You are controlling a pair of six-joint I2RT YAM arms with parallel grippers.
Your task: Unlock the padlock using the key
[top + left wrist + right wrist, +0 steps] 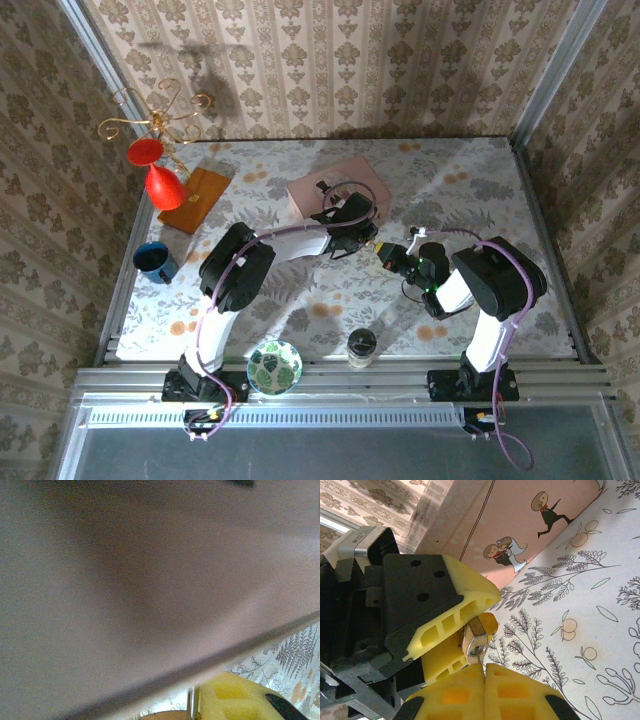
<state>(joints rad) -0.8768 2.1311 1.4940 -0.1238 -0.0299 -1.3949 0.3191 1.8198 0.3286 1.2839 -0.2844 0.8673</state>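
Right gripper [484, 670]: nearest the right wrist lens; yellow pads pressed together, pinching a sliver of metal that I take for the key [479, 656]
Left gripper [490, 614]: reaches in from the left; jaws clamped on the padlock [473, 640], one pad above it and one below
Padlock: small, pale metal, held clear of the cloth [600, 630]; just beside the box [530, 535], just off the tips of the right pads
Key: its tip meets the padlock's keyhole side; whether it is fully seated I cannot tell (too little of it shows)
Box: pink, cartoon figures on its side; a close blur at the left wrist lens
Done: both parts gripped and touching; key at, or perhaps in, the keyhole
Left: seat the key if needed; turn it; free the shackle; the shackle is hidden, so locked or not I cannot tell
Stage: about midway, by my judgement; the lining-up looks made, the turn not yet done
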